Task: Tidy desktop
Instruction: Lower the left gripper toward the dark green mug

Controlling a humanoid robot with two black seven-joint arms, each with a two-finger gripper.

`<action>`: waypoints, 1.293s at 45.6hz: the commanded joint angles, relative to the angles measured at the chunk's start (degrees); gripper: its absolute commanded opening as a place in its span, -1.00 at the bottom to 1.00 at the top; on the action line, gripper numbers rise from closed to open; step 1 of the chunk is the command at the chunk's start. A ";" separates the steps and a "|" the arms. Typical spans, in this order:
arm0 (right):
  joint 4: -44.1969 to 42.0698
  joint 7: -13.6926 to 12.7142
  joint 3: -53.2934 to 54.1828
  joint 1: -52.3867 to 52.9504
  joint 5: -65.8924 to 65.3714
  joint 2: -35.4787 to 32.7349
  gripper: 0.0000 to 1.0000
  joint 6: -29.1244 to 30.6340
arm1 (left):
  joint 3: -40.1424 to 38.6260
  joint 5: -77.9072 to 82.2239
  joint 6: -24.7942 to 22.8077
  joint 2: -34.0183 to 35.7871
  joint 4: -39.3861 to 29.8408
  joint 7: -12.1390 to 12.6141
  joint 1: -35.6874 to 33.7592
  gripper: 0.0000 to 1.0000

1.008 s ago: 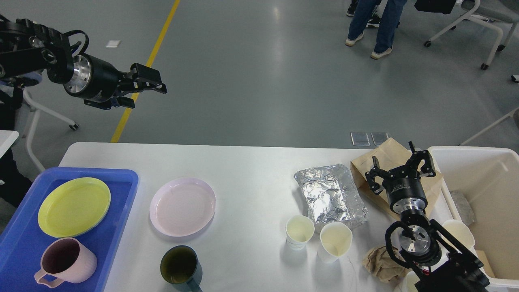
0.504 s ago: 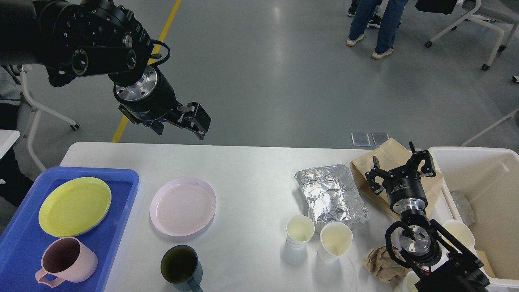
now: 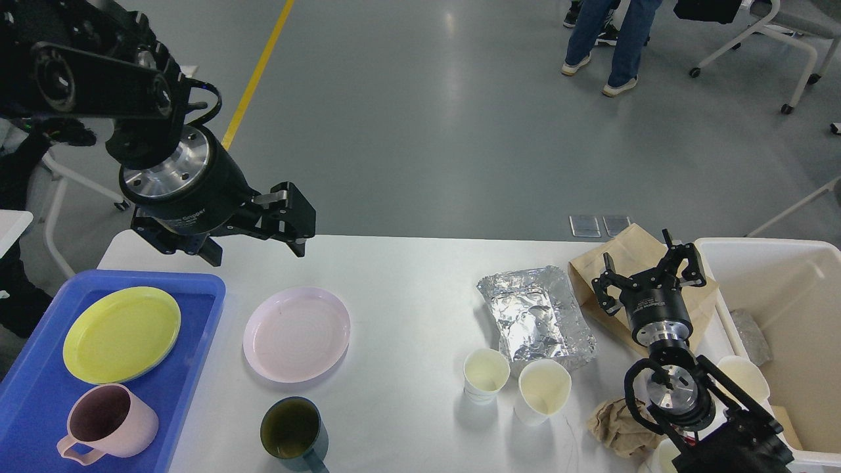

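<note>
The desktop (image 3: 407, 276) fills the lower part of the head view, a rigid, smooth white surface that stays fixed; the handling concerns what lies on it. Near its left-centre sits a pink plate (image 3: 296, 334), which appears stiff, light and slick; a hold across the raised rim is the likely option, since the flat centre offers no purchase. In front of it stands a dark green mug (image 3: 292, 431), probably heavier, best taken by the wall or handle. To the right lie a crumpled foil tray (image 3: 535, 315), thin and easily crushed, and two paper cups (image 3: 486, 374) (image 3: 543, 390), light and soft-walled, which call for gentle closure near the rim. A brown paper bag (image 3: 634, 253) and a crumpled brown paper wad (image 3: 614, 424) are limp and compressible and can be pinched anywhere. At the left edge a blue tray (image 3: 197, 282) holds a yellow plate (image 3: 121, 334) and a pink mug (image 3: 108, 420); at the right a white bin (image 3: 788, 249) holds discarded items. The left gripper (image 3: 253, 243) hovers above the far edge of the desktop, beyond the pink plate, jaws spread wide and empty. The right gripper (image 3: 647, 272) sits over the paper bag, fingers splayed apart, holding nothing.
</note>
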 commanded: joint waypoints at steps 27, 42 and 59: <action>0.05 0.02 0.04 0.00 0.00 0.00 1.00 0.00 | -2.30 1.67 -11.30 2.64 1.16 1.03 0.91 0.91; 0.05 0.02 0.04 0.00 0.00 0.00 1.00 0.00 | -6.44 5.28 -2.16 2.46 0.81 9.64 11.20 0.79; 0.05 0.02 0.04 0.00 0.00 0.00 1.00 0.00 | -9.42 5.28 16.81 6.59 1.42 9.82 33.96 0.79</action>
